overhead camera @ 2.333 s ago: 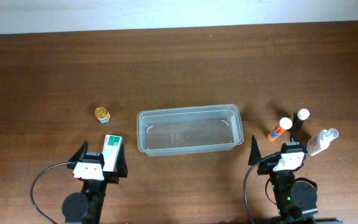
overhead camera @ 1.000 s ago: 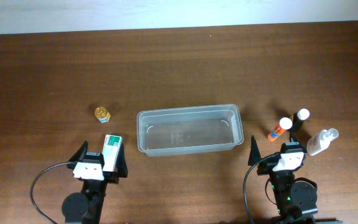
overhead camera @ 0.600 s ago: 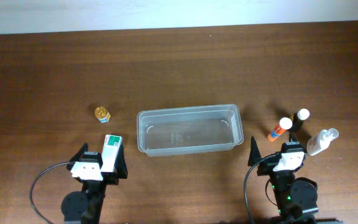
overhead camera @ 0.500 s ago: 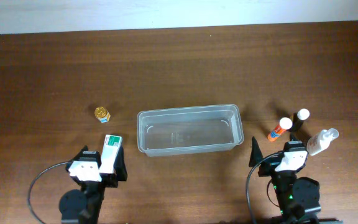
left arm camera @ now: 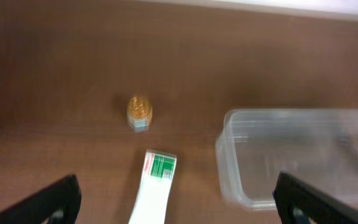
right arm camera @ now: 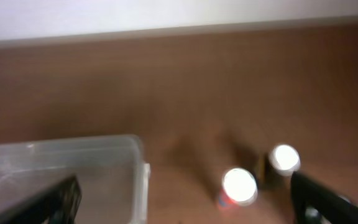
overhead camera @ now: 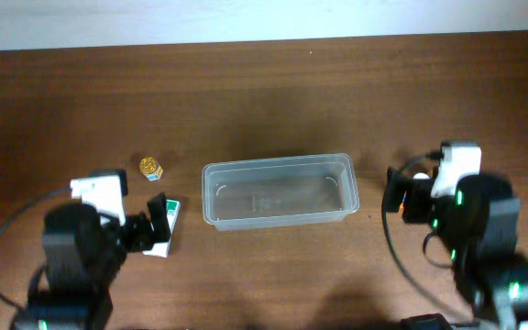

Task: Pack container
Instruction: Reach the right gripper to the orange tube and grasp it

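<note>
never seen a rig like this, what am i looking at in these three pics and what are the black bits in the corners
Two robot arms sit at a table. The wide picture is from a camera fixed above it; the other two are from a camera on each arm's wrist. The black shapes in the lower corners are the two fingers of that arm's gripper: left gripper, right gripper. Both are open and hold nothing. On the table lie an empty clear plastic container, a gold-lidded jar and a white and green box on the left arm's side, and a white-capped orange tube and a white-capped dark bottle on the right arm's side.
</note>
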